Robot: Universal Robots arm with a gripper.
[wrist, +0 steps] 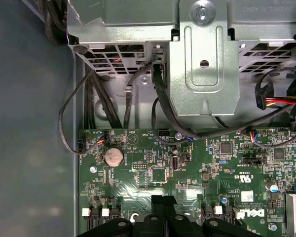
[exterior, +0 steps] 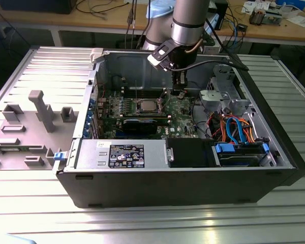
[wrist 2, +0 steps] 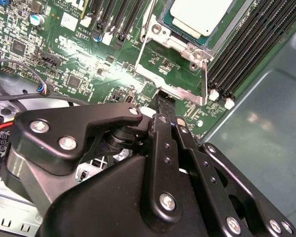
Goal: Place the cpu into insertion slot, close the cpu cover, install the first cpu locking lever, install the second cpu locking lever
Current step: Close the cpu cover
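Pincer (wrist 2: 165, 100) tips pressed together just beside cpu (wrist 2: 200, 15), which is partly cut off; contact pt hidden by pincer's own body, cables (wrist: 158, 91) nearby.

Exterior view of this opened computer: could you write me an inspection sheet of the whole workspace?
Surface: ribbed metal table carrying an open computer case.
Job's things: cpu sits in the insertion slot on the green board.
Clutter: grey plastic fixtures on the table, at the exterior view's left.
Gripper: gripper is down inside the case, beside the cpu.
Cables: orange and blue cables near the drive cage; black cables along the case wall.
Surroundings: workbench behind, with wires.
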